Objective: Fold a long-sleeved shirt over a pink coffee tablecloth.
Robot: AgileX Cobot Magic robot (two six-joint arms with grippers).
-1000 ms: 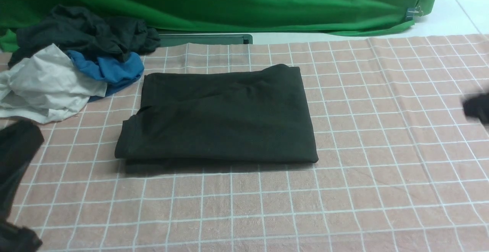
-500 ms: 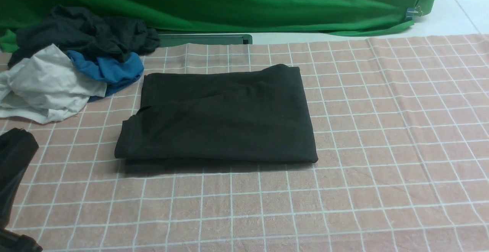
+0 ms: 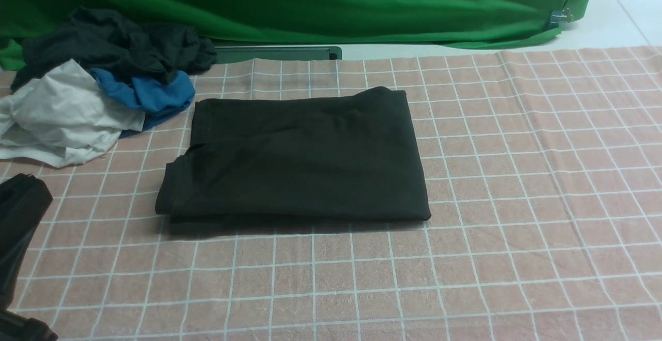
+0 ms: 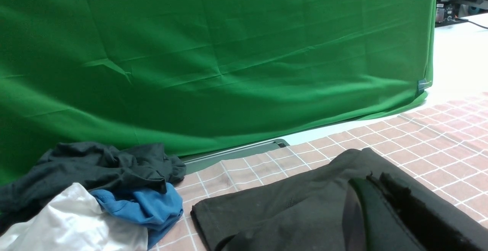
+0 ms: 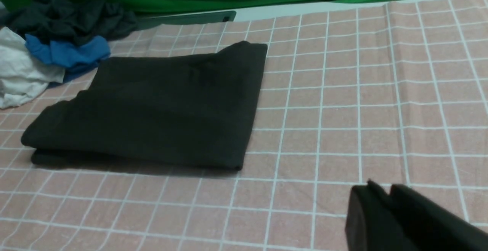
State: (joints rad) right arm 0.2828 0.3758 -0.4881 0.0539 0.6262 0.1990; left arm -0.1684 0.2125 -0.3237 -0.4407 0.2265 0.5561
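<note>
Hanging low at the near left edge of the front view, the left gripper (image 3: 23,196) shows only as a dark shape above the pink coffee tablecloth (image 3: 517,186); in the left wrist view its fingers (image 4: 385,201) are pressed together with nothing between them. The right gripper (image 5: 385,195) is out of the front view, and the right wrist view shows its fingers (image 5: 366,209) closed and empty, above bare gridded cloth near the robot and well apart from the garment.

Farther in, the long-sleeved shirt (image 3: 295,160) lies folded into a flat, roughly rectangular stack on the middle of the tablecloth, its plain black side up, a ribbed edge showing at its left. Neither gripper touches it.

Beyond its left corner, a pile of clothes (image 3: 98,82) sits bunched together: white cloth nearest, blue beside it, a dark garment on top.

Behind everything, a green backdrop cloth (image 3: 310,4) drapes down to the white counter (image 3: 620,20).
</note>
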